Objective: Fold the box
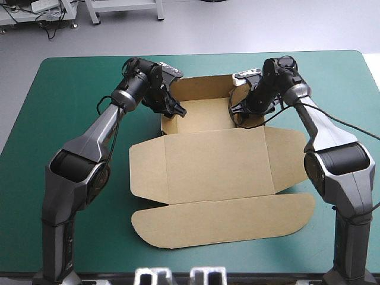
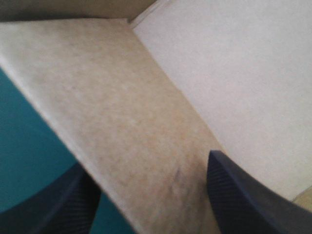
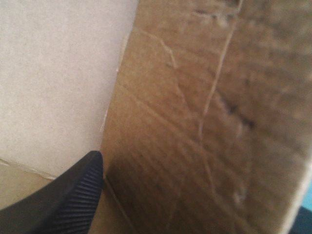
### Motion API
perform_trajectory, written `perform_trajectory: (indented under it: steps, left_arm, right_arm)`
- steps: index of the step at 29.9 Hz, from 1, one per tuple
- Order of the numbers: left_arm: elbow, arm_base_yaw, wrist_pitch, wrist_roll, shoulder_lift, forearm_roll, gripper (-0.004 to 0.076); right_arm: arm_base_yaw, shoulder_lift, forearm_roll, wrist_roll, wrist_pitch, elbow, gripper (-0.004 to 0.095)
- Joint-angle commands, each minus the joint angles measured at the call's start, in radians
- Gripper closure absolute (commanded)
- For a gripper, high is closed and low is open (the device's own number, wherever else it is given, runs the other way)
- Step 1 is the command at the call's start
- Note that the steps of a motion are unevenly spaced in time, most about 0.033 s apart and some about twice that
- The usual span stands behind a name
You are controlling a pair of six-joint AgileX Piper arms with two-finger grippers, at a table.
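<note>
The brown box (image 1: 214, 160) lies mid-table, its far part a tray with raised walls and its lid flat toward the near edge. My left gripper (image 1: 171, 109) is at the tray's left wall (image 2: 122, 122). It is open, with one finger (image 2: 53, 204) outside over the teal-green cover and the other (image 2: 248, 195) inside. My right gripper (image 1: 240, 110) is at the tray's right wall (image 3: 204, 117). It is open too, straddling the wall. One finger (image 3: 63, 200) is inside the tray and the other is almost hidden behind the board.
The lid's curved front flap (image 1: 225, 221) reaches toward the near edge, with side flaps at left (image 1: 147, 169) and right (image 1: 289, 157). Bare teal-green cover (image 1: 65, 101) surrounds the box on all sides.
</note>
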Motion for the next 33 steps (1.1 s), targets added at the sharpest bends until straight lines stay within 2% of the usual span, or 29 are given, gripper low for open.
perform_trajectory:
  steps: [1, 16, 29, 31, 33]
  left_arm:
    - [-0.022, 0.009, 0.051, -0.025, -0.083, 0.014, 0.0237]
    - [-0.027, 0.026, 0.048, -0.023, -0.118, -0.070, 0.0237]
    - [-0.172, 0.026, 0.049, -0.025, -0.176, 0.067, 0.0238]
    - [-0.178, 0.026, 0.051, -0.025, -0.198, 0.067, 0.0254]
    - [-0.178, 0.026, 0.051, -0.007, -0.225, 0.067, 0.0324]
  right_arm:
    - [0.002, -0.072, 0.015, -0.005, 0.018, -0.032, 0.0226]
    - [-0.020, -0.119, -0.035, 0.010, 0.018, -0.085, 0.0227]
    - [-0.025, -0.167, -0.038, 0.003, 0.018, -0.186, 0.0227]
    - [-0.025, -0.184, -0.038, 0.003, 0.018, -0.186, 0.0227]
    - [-0.025, -0.209, -0.038, -0.002, 0.018, -0.186, 0.0229]
